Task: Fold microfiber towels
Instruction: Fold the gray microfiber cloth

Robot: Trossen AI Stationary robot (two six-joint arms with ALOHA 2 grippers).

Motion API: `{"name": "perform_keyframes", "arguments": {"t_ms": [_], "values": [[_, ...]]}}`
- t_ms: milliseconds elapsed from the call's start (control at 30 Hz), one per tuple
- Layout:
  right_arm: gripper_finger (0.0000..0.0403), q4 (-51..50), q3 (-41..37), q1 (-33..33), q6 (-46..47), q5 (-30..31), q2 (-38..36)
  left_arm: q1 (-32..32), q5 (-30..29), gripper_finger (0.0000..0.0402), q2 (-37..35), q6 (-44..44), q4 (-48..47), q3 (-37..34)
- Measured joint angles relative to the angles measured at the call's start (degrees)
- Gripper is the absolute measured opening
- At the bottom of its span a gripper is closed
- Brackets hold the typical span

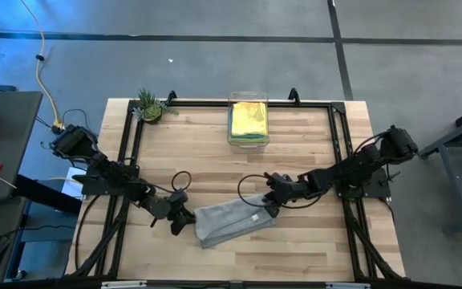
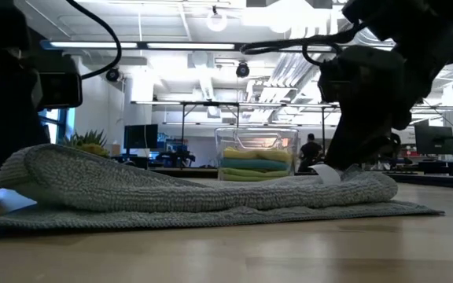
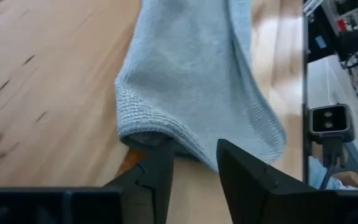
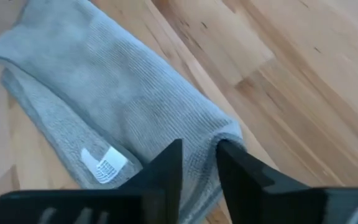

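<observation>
Grey towel (image 1: 229, 221) — folded lengthwise on the desk (image 1: 311, 152). Left gripper (image 1: 184, 224) and right gripper (image 1: 269, 207) — fingers slightly spread at opposite ends, holding nothing. Next fold likely needs both ends pinched evenly, edges aligned.

Two black jointed arms with blunt angular fingers

The left arm (image 1: 107, 172) and right arm (image 1: 351, 168) are matte black, built of chunky segments with thin black cables looping off them; each wrist view shows two dark, wedge-shaped fingers (image 3: 241, 174) with flat, faceted faces at the frame's bottom.
</observation>
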Motion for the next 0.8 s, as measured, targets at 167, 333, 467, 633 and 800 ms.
{"name": "perform_keyframes", "arguments": {"t_ms": [167, 333, 467, 633, 800], "values": [[0.0047, 0.7, 0.0, 0.0, -2.4, 1.0, 0.0, 0.0, -2.3, 0.0080, 0.0, 2.1, 0.0, 0.0], [0.0004, 0.7, 0.0, 0.0, -4.3, 4.1, 0.0, 0.3, -8.3, 0.0031, 0.0, 4.9, -0.1, 0.0], [0.0006, 0.6, 0.0, 0.0, -5.6, 5.6, 0.0, 0.3, -13.0, 0.0005, 0.0, 6.5, 0.0, 0.0], [0.0003, -0.8, 0.0, -3.1, -10.4, 6.7, 0.0, 0.3, -12.4, 0.0007, 0.0, 10.4, 0.0, 0.0], [0.0001, -0.1, 0.0, -8.6, -20.1, 6.0, 0.0, 0.1, -11.0, 0.0011, -0.8, 11.3, 0.0, 0.0]]}}
